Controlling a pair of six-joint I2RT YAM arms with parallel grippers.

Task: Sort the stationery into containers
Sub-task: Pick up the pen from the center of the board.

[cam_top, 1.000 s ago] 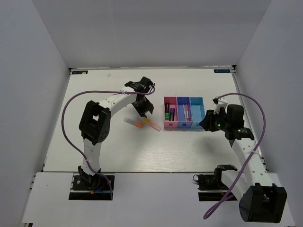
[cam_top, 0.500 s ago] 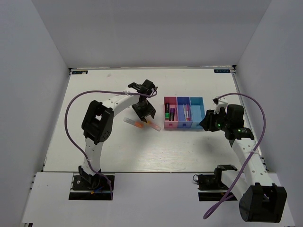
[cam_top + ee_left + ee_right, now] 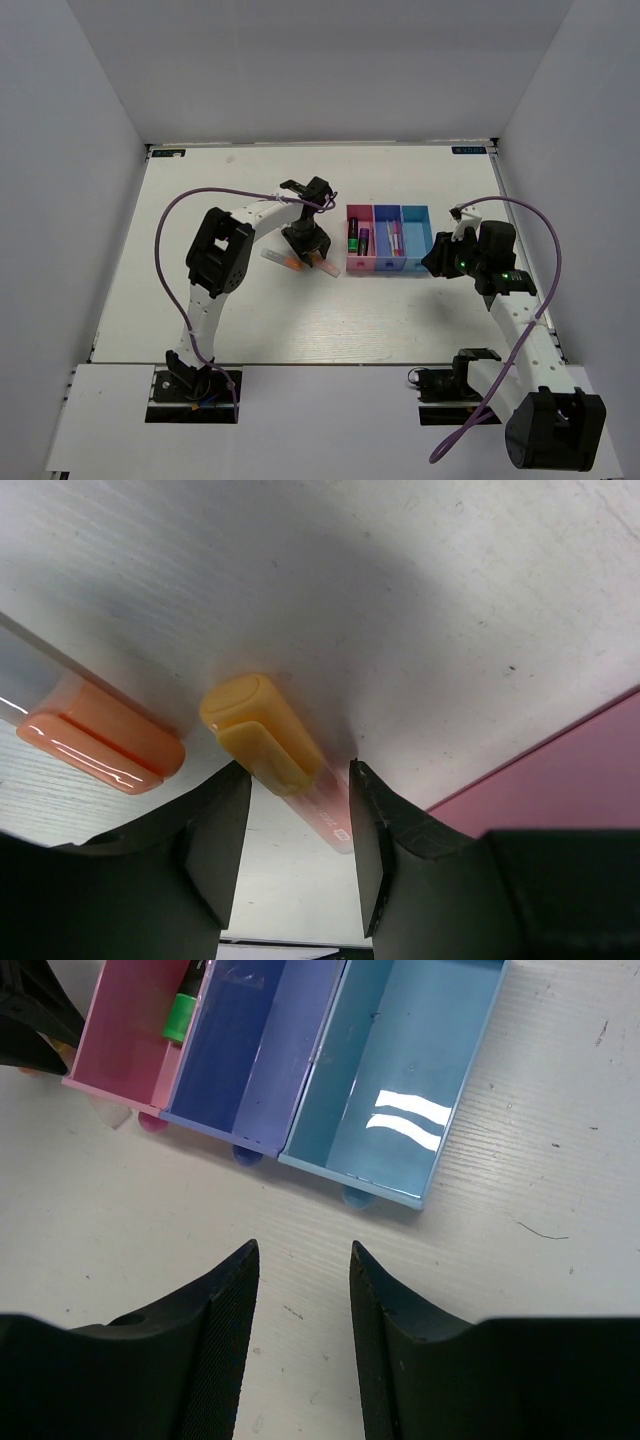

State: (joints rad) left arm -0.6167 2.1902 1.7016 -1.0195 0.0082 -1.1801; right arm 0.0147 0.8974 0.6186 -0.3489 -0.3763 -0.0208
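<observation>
My left gripper (image 3: 311,253) is open and low over the table, its jaws straddling a yellow-capped pink highlighter (image 3: 262,730) that lies flat, with a gap on each side. An orange highlighter (image 3: 105,738) lies just left of it, also visible from above (image 3: 283,260). The joined pink (image 3: 358,268), blue-purple (image 3: 386,267) and cyan (image 3: 415,266) bins stand right of them. The pink bin holds a black-green marker (image 3: 353,238) and a purple marker (image 3: 364,240). The blue-purple bin holds thin pens (image 3: 394,238). My right gripper (image 3: 433,262) is open and empty beside the cyan bin (image 3: 400,1080).
The pink bin's wall (image 3: 560,770) is close to the right of my left fingers. White walls enclose the table on three sides. Purple cables loop above both arms.
My left gripper has moved nearer, down onto the yellow-capped highlighter. The right arm has not moved.
</observation>
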